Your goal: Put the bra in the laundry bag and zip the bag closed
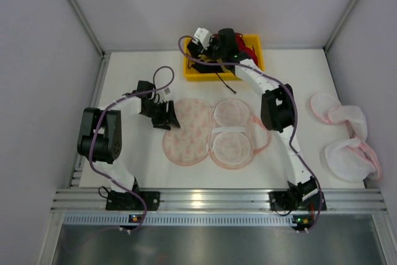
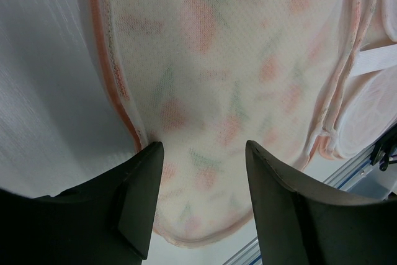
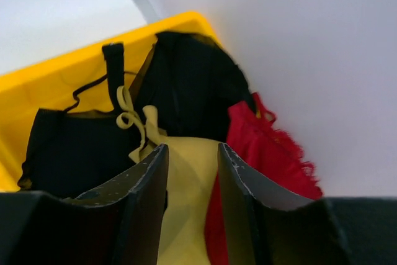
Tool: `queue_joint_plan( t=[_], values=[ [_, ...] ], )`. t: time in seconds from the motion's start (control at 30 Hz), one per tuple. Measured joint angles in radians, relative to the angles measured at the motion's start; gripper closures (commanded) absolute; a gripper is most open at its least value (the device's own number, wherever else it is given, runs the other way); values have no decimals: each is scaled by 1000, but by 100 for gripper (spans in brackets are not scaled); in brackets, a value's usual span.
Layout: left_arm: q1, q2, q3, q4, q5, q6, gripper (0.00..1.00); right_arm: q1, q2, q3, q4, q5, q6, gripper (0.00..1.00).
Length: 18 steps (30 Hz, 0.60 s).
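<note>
Spread flat mid-worktop (image 1: 160, 175), the laundry bag (image 1: 192, 130): two-lobed, fine cream-pink mesh with soft reddish blotches, rimmed in pink zip trim, laid open to two round padded cups on its right half. Over the edge of its left lobe, the left hand (image 2: 201, 153), dark matte fingers spread wide, gripping nothing, mesh showing between them. Bunched in the far right corner of a glossy yellow bin (image 1: 193, 71), the bra (image 3: 263, 147): bright red, with a frayed lacy edge, beside a smooth yellow bra (image 3: 186, 178) and black bras (image 3: 186, 85). Poised over that pile, the right hand (image 3: 192, 153), fingers parted and empty. Near the worktop's right edge, plain white pink-edged bags (image 1: 347, 144).
</note>
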Motion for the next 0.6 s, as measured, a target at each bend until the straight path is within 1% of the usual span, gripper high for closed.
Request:
queue_joint_plan(
  t=[0.13,0.3,0.37,0.4,0.43,0.5,0.53,0.6],
  values=[
    [0,0,0,0,0,-1,38,0,69,0,2,-1,-42,59],
    [0,0,0,0,0,-4,37,0,109,0,3,0,-82,54],
    [0,0,0,0,0,-4,37,0,121,0,11,6,-97,53],
    [0,0,0,0,0,-5,37,0,127,1,13,12,-105,55],
    [0,0,0,0,0,-5,37,0,132,1,19,19,-113,62],
    [0,2,0,0,1,-8,37,0,143,1,27,35,-129,71],
    [0,2,0,0,2,-8,37,-1,148,1,31,42,-135,83],
    [0,3,0,0,3,-9,37,-5,154,3,35,59,-148,94]
  ],
)
